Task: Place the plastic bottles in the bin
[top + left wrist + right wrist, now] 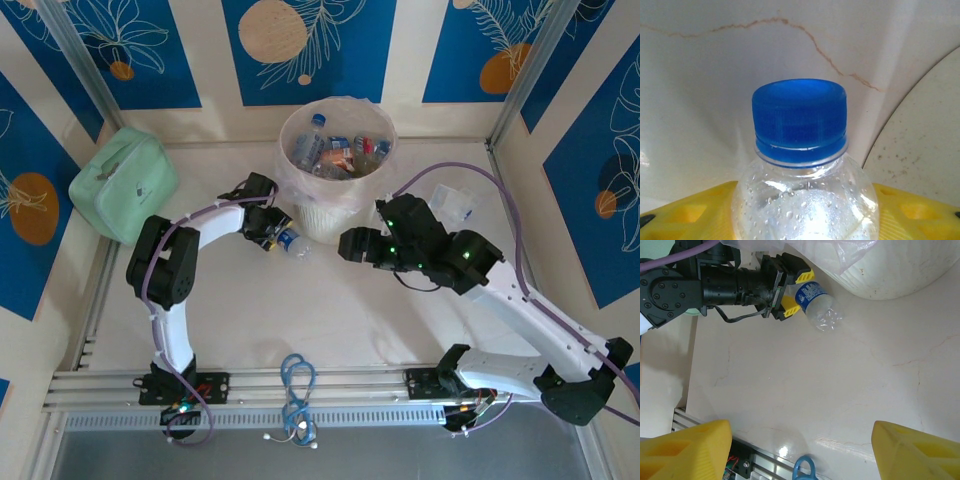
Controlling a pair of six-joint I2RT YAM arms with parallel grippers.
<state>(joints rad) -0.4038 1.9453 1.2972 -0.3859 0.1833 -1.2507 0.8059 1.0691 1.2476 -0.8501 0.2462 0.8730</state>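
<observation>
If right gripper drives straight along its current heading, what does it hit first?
Likely the clear blue-labelled bottle clamped in the left gripper, beside the bin. Bare table lies between; relative height is unclear.

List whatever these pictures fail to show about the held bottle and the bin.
1. Base and label of the bottle: left wrist view, cut off by the bottom edge.
2. Label wording: right wrist view, too small and blurred beside the left gripper.
3. Number of bottles in the bin: top view, overlapping and too small.
4. Clear object in the far right corner: top view, too faint to identify.
</observation>
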